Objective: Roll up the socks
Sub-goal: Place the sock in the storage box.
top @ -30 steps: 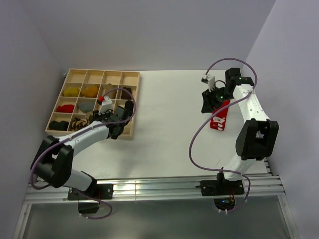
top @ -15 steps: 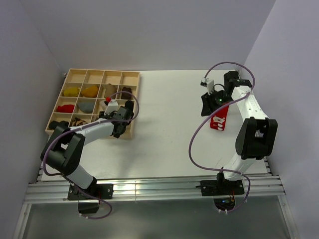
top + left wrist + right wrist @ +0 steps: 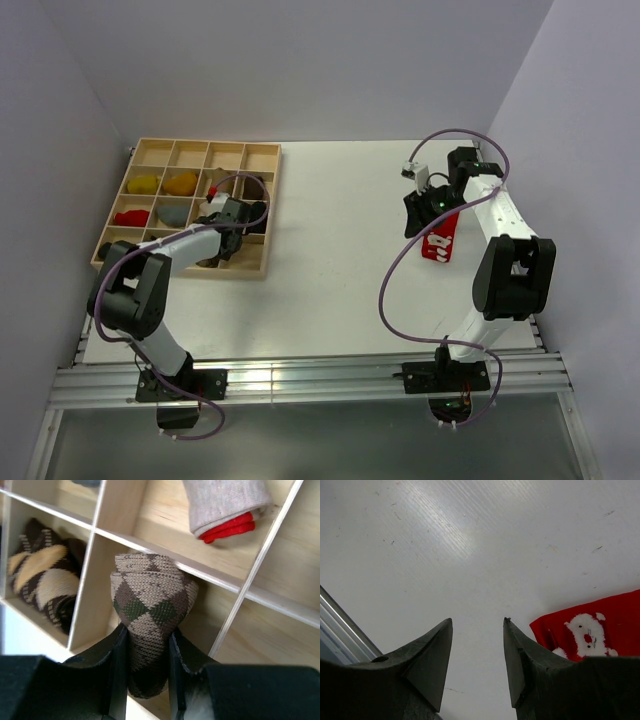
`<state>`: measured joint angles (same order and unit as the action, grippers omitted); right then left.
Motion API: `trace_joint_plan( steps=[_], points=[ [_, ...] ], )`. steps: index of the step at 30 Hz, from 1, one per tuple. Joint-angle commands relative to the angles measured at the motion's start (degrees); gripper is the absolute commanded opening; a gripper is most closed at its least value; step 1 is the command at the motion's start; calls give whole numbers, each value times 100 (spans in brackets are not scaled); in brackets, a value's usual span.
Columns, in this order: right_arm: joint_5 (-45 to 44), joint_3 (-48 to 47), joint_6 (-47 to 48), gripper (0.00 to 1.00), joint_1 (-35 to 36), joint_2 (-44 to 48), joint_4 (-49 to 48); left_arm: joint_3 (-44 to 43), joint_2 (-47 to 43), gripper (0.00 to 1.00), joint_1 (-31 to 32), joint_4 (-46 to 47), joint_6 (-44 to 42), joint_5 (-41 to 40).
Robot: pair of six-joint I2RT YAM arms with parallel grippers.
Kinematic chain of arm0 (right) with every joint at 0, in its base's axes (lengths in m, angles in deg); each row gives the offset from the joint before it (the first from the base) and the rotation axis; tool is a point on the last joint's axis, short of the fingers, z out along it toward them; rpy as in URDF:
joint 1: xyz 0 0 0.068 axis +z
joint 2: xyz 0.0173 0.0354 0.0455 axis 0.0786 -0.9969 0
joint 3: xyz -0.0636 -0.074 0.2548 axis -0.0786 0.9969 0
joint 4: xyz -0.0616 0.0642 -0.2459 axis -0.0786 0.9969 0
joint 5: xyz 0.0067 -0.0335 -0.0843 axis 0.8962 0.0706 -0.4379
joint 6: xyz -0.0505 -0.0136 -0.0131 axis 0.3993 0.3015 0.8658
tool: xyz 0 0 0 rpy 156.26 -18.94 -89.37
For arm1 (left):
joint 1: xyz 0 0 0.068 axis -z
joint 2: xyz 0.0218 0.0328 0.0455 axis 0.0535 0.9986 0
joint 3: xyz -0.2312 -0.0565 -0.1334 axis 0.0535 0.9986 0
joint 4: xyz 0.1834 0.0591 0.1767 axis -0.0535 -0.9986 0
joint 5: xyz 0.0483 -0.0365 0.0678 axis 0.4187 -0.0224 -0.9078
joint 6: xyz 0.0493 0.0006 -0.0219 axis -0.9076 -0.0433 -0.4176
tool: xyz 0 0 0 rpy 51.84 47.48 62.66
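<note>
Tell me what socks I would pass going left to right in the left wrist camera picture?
Dark brown and tan argyle sock bundle → taupe argyle sock roll with green diamonds → grey sock roll with a red edge.

Wooden divided tray at the white table's far left — yellow bundle and orange bundle side by side, grey bundle one row nearer.

No words or numbers are legible; the red sock bears only white bears.
</note>
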<state>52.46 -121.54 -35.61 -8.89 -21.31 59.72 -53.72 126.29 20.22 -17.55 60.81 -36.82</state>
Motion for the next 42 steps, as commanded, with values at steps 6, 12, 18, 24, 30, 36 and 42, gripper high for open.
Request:
trace_joint_plan(
  steps=[6,12,18,24,30,36,42],
  points=[
    [-124,-4,19,52,-28,295,-40,65,-67,0,-386,246,491,2371],
    [-195,-21,19,52,-28,286,4,267,-137,0,-913,526,773,3574],
    [-291,5,-33,52,-28,225,-49,601,-76,0,-1195,948,984,4094],
    [-388,181,-25,52,-28,295,-119,742,-137,1,-1230,1107,1134,4094],
    [-371,225,-42,52,-28,322,-137,654,-304,24,-1230,949,1107,4094],
    [-353,207,-33,52,-28,313,-110,662,-620,45,-1230,853,1046,4007],
    [-318,146,-42,52,-28,295,-84,540,-884,53,-1230,598,993,3656]
  ],
)
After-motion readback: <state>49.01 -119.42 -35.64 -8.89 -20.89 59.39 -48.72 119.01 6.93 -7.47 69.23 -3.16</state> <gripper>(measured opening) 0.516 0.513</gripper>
